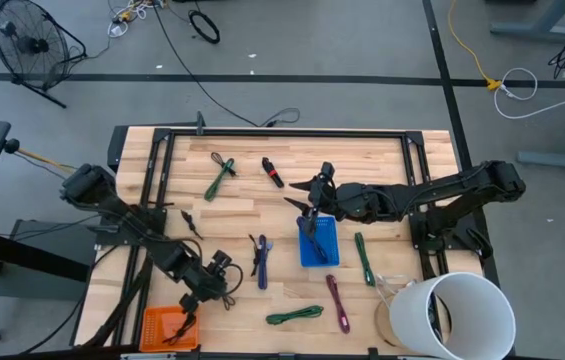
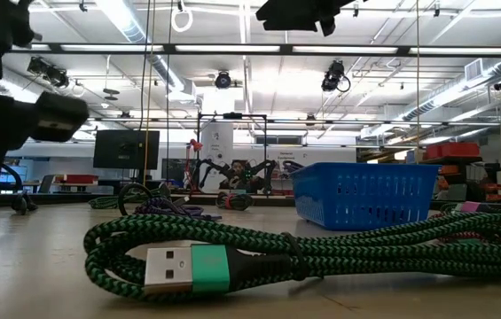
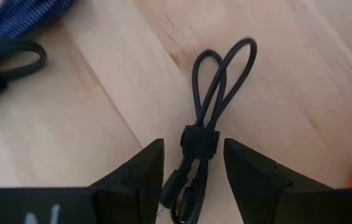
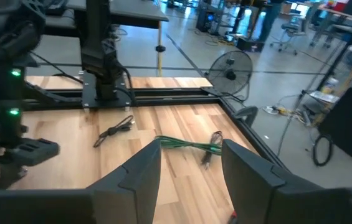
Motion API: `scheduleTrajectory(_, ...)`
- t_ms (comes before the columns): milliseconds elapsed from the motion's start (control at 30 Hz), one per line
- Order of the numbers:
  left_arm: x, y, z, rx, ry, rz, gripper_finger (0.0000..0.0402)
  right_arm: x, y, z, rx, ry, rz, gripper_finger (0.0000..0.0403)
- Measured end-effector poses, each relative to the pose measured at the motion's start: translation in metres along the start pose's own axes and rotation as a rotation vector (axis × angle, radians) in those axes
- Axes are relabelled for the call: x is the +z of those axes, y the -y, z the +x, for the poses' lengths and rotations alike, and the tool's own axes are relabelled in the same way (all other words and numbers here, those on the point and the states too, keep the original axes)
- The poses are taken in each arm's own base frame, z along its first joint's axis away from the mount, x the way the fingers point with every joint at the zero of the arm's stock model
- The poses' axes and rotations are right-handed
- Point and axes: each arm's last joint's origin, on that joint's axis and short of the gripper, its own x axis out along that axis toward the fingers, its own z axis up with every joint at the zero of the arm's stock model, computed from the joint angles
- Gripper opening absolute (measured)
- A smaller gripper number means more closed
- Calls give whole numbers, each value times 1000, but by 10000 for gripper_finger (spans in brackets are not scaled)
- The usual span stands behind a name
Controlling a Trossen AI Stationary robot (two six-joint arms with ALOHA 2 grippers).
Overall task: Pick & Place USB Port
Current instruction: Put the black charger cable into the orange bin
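A black cable, bundled with a band and its loops spread out, lies flat on the wood. My left gripper is open low over it, one finger on each side of its banded middle. The high view shows this gripper near the table's front left. My right gripper hangs open and empty above the blue basket, where a dark cable lies. In the right wrist view, a green cable on the table shows between its fingers.
Bundled cables lie scattered: green ones, a red-black one, a blue one, a purple one. An orange basket sits at the front left, a white bucket at the front right. A green USB cable fills the low view.
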Motion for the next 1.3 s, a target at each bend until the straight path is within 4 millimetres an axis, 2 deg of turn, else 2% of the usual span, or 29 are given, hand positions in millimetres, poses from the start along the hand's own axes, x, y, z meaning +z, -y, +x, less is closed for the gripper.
scheduleTrajectory(267,-2,-2,10,1,-38,-31,164,0,0,0,3,0,-2,169)
scheduleTrajectory(333,-3,-2,10,-20,-42,-44,135,0,0,0,2,0,-2,169)
scheduleTrajectory(433,-2,-2,9,-38,-40,-72,47,0,0,0,2,-1,-2,169)
scheduleTrajectory(467,-2,-2,8,-48,-39,-96,30,0,0,0,2,-1,-3,169)
scheduleTrajectory(600,-2,-2,4,-37,-51,-184,28,0,0,0,2,-1,-3,169)
scheduleTrajectory(700,8,-1,-9,-17,-65,-214,28,0,0,0,2,-2,-3,169)
scheduleTrajectory(833,32,5,-41,10,-93,-277,28,-1,1,0,-3,-8,-6,169)
scheduleTrajectory(933,52,18,-67,-33,-78,-372,28,-1,1,1,-4,-13,-8,169)
scheduleTrajectory(1033,62,36,-85,-78,-95,-529,28,-2,1,1,-3,-22,-18,169)
scheduleTrajectory(1133,63,58,-95,-122,-115,-640,28,-2,1,1,-3,-22,-27,169)
scheduleTrajectory(1300,49,86,-102,-102,-215,-873,28,-2,1,1,-3,-21,-39,169)
